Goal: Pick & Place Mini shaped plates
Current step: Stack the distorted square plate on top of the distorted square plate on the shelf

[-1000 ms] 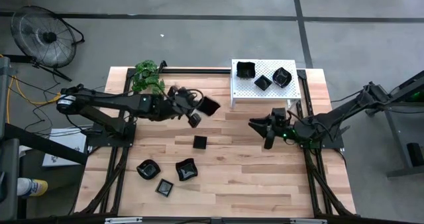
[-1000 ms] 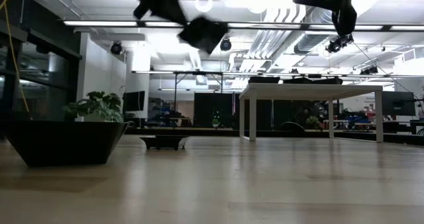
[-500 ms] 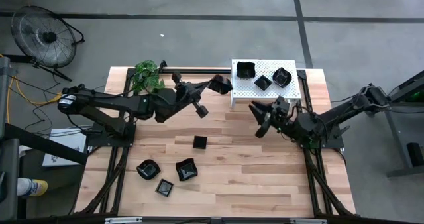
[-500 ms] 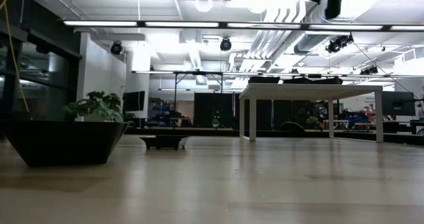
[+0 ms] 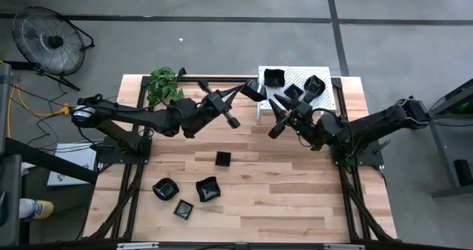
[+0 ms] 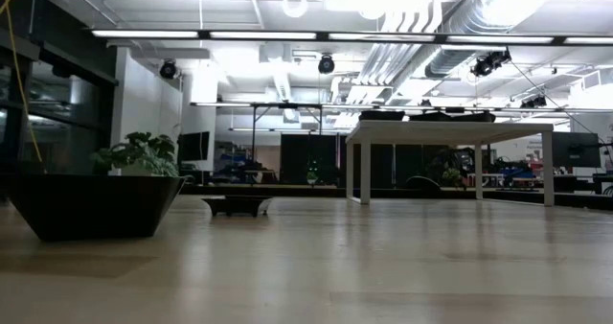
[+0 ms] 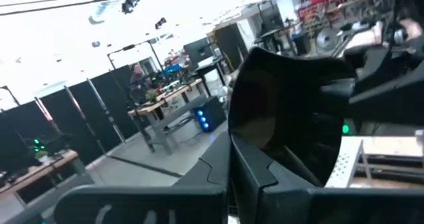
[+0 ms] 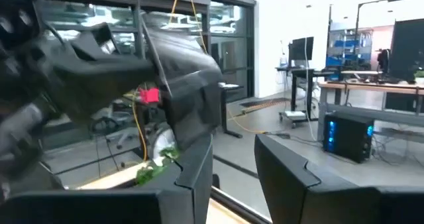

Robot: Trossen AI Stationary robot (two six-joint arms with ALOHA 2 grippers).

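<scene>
My left gripper (image 5: 246, 92) is shut on one black mini shaped plate (image 5: 254, 91), high over the left edge of the white perforated rack (image 5: 325, 102). My right gripper (image 5: 275, 117) stands open just right of it, in front of the rack, touching nothing. In the right wrist view the held plate (image 8: 189, 78) shows beyond my open right gripper (image 8: 235, 161). Three plates (image 5: 293, 92) rest on the rack's top. Several more (image 5: 208, 189) lie on the table's near left, and one small square plate (image 5: 222, 159) lies at its middle. My left gripper pinches the plate by its rim (image 7: 248, 134) between its two fingers (image 7: 218, 171). The fingers lie about level and point toward the table's far right. The plate stands tilted on edge beyond the fingertips, lifted clear of the table and the rack.
A potted plant (image 5: 164, 86) stands at the far left of the table. A fan (image 5: 50, 37) is on the floor beyond the far left corner. In the low view one black plate (image 6: 91, 204) lies close at the left, and the rack (image 6: 450, 130) stands farther off.
My left gripper has risen and gone toward the far right, up to the rack's left edge, rolling as it went; the plate has gone with it. My right gripper has risen and gone toward the far side, up to the held plate, turning its open fingers that way.
</scene>
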